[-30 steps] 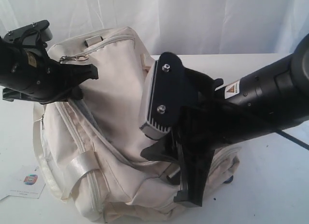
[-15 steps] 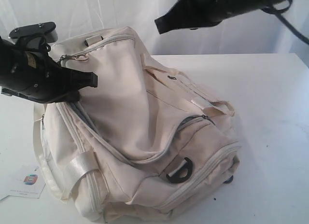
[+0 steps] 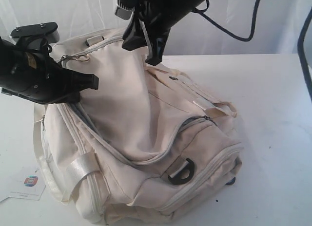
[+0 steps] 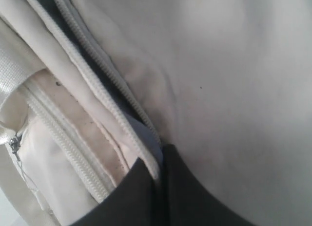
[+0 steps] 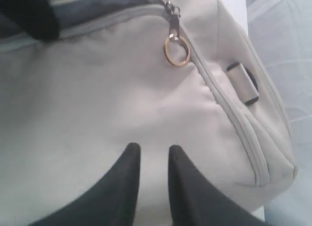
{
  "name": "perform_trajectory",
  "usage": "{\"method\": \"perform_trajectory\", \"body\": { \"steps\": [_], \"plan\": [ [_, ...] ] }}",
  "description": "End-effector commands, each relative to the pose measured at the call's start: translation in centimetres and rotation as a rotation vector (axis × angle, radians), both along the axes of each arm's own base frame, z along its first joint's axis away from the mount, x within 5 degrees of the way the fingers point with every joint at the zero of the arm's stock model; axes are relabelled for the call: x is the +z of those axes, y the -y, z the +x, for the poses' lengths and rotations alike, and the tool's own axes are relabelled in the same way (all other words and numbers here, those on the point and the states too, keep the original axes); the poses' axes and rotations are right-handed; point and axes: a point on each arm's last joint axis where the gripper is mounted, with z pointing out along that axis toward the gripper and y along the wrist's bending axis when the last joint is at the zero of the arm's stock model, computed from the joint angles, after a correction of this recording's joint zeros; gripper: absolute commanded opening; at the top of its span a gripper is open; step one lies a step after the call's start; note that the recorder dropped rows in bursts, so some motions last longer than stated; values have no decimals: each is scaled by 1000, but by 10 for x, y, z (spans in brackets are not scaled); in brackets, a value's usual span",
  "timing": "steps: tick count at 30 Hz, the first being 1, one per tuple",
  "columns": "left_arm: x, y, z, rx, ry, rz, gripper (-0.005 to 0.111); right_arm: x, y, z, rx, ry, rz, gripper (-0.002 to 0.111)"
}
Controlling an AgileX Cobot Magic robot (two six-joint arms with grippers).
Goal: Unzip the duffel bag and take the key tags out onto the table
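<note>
The duffel bag point(image 3: 146, 123) is laid over the left half of the table point(image 3: 278, 119), a white card point(image 3: 28, 183) beside it at the near left corner. The left gripper point(image 3: 91, 82) is set against the bag's end nearest the far left corner, its jaws pinched together on the edge of a partly opened zip point(image 4: 105, 70) where dark lining point(image 4: 146, 137) is exposed. The right gripper point(image 5: 153, 150) is held over the top of the bag, jaws slightly apart above bare fabric, near a gold-ringed zip pull point(image 5: 176, 53).

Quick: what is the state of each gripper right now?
Left gripper: closed, pinching the duffel bag at its zipper edge.
Right gripper: slightly open, holding nothing.
</note>
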Motion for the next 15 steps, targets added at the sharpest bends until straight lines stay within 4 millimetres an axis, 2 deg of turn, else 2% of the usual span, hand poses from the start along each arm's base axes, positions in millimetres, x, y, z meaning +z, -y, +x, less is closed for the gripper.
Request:
{"method": "perform_trajectory", "body": {
  "steps": [1,7,15],
  "plan": [
    [3,0,0,-8,13,2,1,3,-11,0,54,-16,136,37],
    [3,0,0,-8,13,2,1,-19,-33,-2,202,74,128,41],
    [3,0,0,-8,13,2,1,-42,-60,9,95,166,163,41]
  ]
}}
